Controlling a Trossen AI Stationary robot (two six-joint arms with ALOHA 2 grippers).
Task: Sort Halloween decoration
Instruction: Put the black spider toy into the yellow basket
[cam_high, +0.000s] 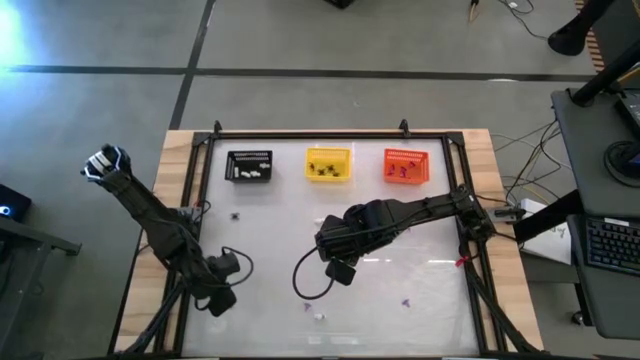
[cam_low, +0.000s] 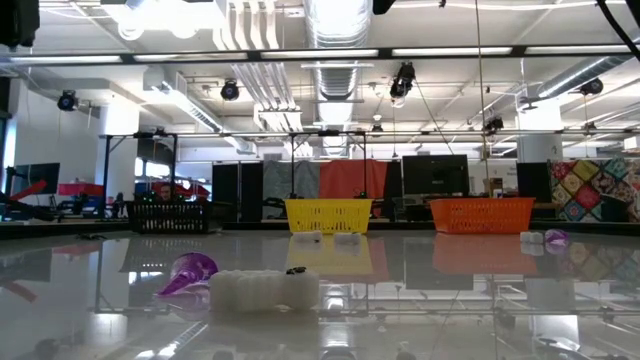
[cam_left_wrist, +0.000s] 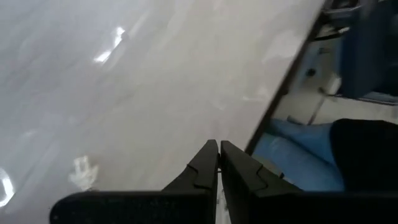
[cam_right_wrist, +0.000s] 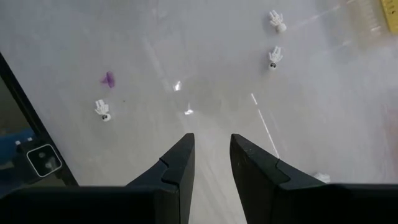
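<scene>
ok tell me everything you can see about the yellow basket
The yellow basket is a small rectangular bin of slatted plastic, open at the top and standing upright on the table's far edge. It is the middle of three, between the black basket and the orange basket, apart from both. A few small dark trinkets lie inside. No gripper touches it.

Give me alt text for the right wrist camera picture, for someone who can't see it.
The right hand hangs open and empty over a pale glossy table, its two dark fingers parted. Three small white trinkets lie scattered ahead: two close together, and one near a tiny purple bit. The yellow basket's corner shows at the picture's edge.
</scene>
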